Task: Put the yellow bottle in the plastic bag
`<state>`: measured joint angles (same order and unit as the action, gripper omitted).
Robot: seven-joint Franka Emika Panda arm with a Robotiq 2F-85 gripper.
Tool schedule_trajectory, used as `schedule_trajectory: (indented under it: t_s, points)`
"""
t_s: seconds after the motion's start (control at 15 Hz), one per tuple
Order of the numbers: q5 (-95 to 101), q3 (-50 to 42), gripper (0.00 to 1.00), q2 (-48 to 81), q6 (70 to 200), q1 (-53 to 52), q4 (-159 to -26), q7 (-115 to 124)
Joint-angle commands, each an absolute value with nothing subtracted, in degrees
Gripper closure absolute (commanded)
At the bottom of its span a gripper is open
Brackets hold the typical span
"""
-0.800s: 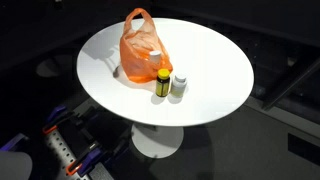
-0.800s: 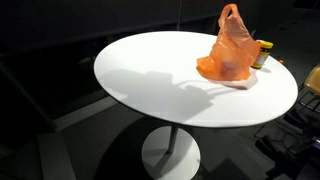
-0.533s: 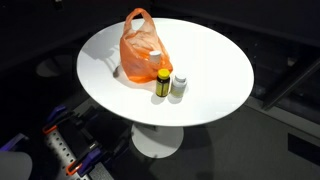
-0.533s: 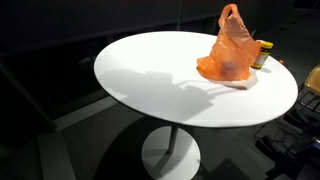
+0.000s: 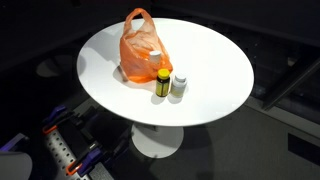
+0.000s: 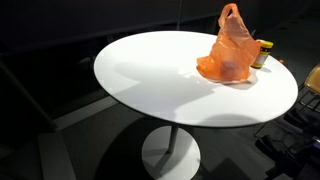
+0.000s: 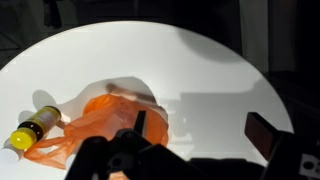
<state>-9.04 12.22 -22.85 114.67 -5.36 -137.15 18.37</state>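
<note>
The yellow bottle [image 5: 163, 83] stands upright on the round white table [image 5: 215, 55], right in front of the orange plastic bag [image 5: 140, 50]. In an exterior view the bottle [image 6: 264, 53] peeks out behind the bag [image 6: 230, 52]. In the wrist view the bottle [image 7: 35, 127] is at the far left, beside the bag [image 7: 100, 122]. My gripper [image 7: 200, 132] is open and empty, high above the table. One finger is over the bag's edge, the other over bare table. The gripper is out of both exterior views.
A small white bottle [image 5: 179, 84] stands next to the yellow one, almost touching it. The table [image 6: 150, 70] stands on a single pedestal, with dark floor all round. Clamps and gear [image 5: 60, 150] sit below the table's edge.
</note>
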Motion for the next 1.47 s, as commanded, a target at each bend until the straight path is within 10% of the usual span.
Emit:
schedule_trajectory:
  t_s: [0.0, 1.4]
  points:
    - [-6.6, 9.7, 0.0, -21.2, 115.7, -1.8, -135.7, 22.1]
    - [4.7, 1.8, 0.0, -10.8, 127.5, 8.7, -138.0, 35.8]
